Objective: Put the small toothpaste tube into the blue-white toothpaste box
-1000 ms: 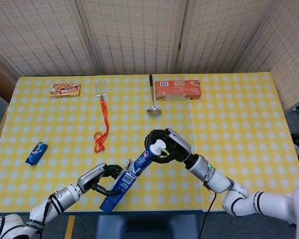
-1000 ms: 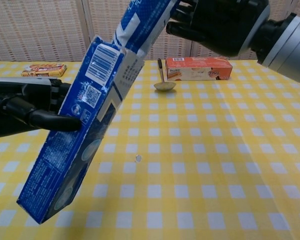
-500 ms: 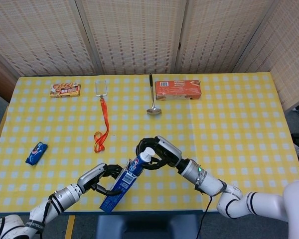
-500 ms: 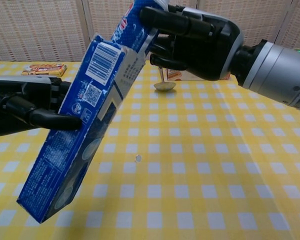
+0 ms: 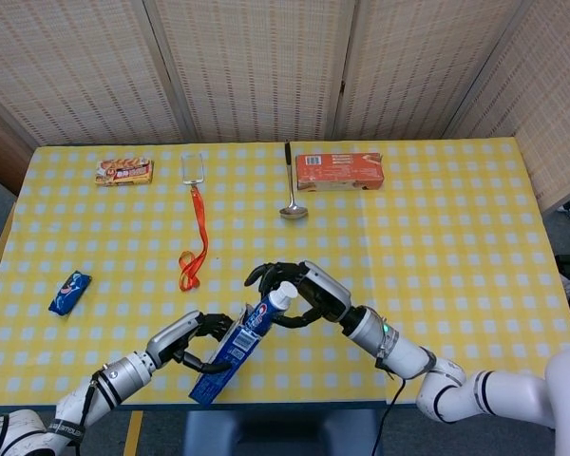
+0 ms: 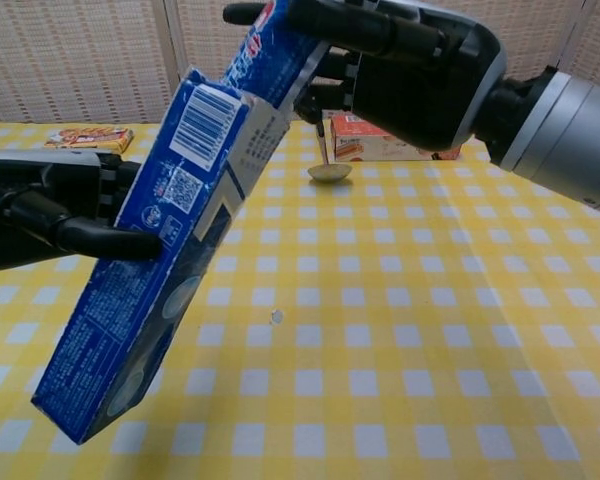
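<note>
The blue-white toothpaste box (image 5: 223,362) (image 6: 155,262) is tilted above the table's front edge, its open end pointing up and to the right. My left hand (image 5: 186,342) (image 6: 45,208) grips its middle from the left. The small toothpaste tube (image 5: 265,312) (image 6: 277,50), blue with a white cap, has its lower end inside the box's mouth and its cap end sticking out. My right hand (image 5: 309,295) (image 6: 410,70) is around the tube's cap end, fingers spread over it; whether it grips or only touches the tube I cannot tell.
An orange box (image 5: 339,171) (image 6: 395,137) and a metal ladle (image 5: 290,195) (image 6: 326,160) lie at the back. An orange lanyard (image 5: 197,228), a snack packet (image 5: 124,171) (image 6: 88,139) and a blue packet (image 5: 69,293) lie to the left.
The tube has slid further down into the box's mouth, and my right hand has followed it down and left. Its fingers are now more spread. The left hand and box barely moved.
</note>
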You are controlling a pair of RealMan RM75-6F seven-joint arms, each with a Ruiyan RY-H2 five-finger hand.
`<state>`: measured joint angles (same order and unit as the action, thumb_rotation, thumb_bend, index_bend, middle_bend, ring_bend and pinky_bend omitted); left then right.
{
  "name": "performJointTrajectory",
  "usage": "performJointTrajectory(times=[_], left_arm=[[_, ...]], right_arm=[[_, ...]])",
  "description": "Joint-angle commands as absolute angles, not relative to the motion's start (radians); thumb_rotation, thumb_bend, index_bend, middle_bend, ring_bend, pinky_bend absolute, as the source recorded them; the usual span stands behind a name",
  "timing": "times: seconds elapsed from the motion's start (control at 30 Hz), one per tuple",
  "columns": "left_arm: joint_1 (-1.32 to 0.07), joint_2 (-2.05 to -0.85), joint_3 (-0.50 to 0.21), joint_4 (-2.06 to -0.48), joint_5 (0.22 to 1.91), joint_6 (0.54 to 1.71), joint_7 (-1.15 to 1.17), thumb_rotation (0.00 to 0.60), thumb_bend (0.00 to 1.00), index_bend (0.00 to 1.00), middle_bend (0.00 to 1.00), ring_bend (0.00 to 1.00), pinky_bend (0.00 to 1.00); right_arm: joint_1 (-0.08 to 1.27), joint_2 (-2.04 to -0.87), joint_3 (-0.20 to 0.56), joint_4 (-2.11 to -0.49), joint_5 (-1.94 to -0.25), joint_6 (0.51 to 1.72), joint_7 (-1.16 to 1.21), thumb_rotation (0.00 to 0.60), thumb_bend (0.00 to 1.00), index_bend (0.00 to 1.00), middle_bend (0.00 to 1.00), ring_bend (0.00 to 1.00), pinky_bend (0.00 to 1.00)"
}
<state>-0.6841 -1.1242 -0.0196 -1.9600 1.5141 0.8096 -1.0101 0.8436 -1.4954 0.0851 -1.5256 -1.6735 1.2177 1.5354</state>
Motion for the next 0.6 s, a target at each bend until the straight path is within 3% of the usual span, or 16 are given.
performJointTrajectory(times=[0.03,0.2,0.4,0.6], left_arm=[[-0.686,-1.127,-0.019,-1.958,1.517,0.81,-1.013,0.6,0.27,0.51,0.57,0.44,0.42],[-0.688,-1.132,-0.02,-1.961,1.525,0.817,-1.018,0.6,0.27,0.51,0.57,0.44,0.42],[-0.686,-1.13,-0.017,-1.958,1.529,0.825,-1.019,0.6,0.27,0.52,0.57,0.45,0.42],[-0.682,-1.139,-0.013,-1.907,1.504,0.831,-0.898,0.6,0.27,0.54,0.61,0.48,0.45]], right_arm=[[0.839,-1.482,0.077,-1.522,-1.7,1.238,1.549,0.6,0.49,0.0,0.03,0.19,0.3],[0.85,-1.472,0.059,-1.524,-1.721,1.23,1.557,0.6,0.44,0.0,0.0,0.14,0.24],[0.831,-1.455,0.06,-1.528,-1.722,1.279,1.57,0.6,0.44,0.0,0.0,0.17,0.24],[0.754,-1.368,0.037,-1.545,-1.715,1.355,1.419,0.6,0.44,0.0,0.0,0.15,0.23]])
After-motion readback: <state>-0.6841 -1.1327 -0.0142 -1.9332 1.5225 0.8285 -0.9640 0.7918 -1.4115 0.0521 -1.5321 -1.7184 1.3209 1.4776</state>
